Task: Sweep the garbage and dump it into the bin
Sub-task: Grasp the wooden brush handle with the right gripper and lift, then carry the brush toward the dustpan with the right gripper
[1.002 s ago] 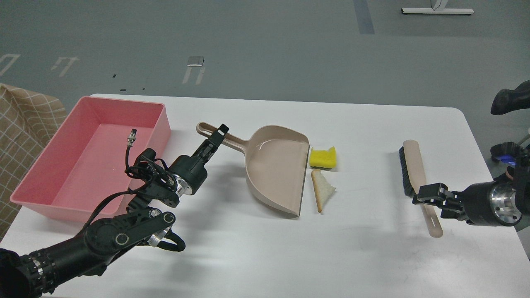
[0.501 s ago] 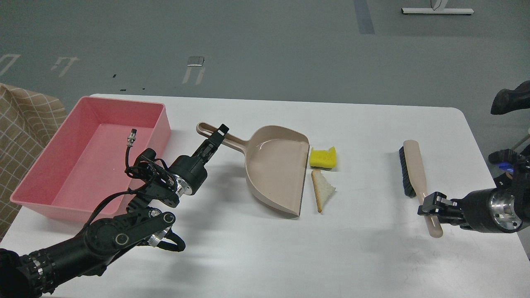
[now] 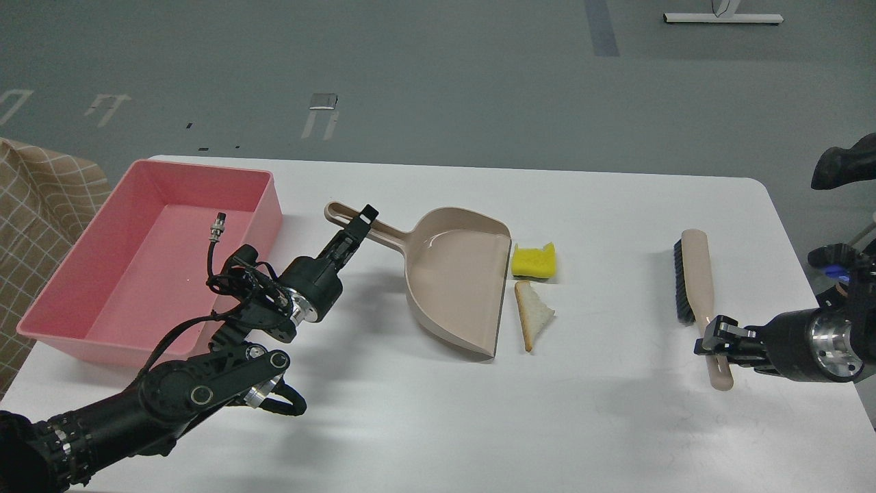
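The yellow sponge chunk (image 3: 534, 261) and the triangular bread slice (image 3: 534, 313) lie on the white table (image 3: 602, 424), just right of the open mouth of the beige dustpan (image 3: 458, 274). My left gripper (image 3: 363, 222) is closed around the dustpan's handle. The pink bin (image 3: 270, 205) stands at the table's left end, behind my left arm. My right gripper (image 3: 715, 337) is shut on the handle of the beige brush (image 3: 696, 267), whose black bristles face left. The brush is far right of the garbage.
A loose cable with a metal plug (image 3: 217, 229) from my left arm hangs over the bin. Checked fabric (image 3: 41, 198) lies beyond the table's left edge. A dark object (image 3: 845, 164) sits off the right edge.
My right gripper has lowered onto the brush handle and closed on it. The brush has shifted a little to the right and turned. The left arm and dustpan have not moved.
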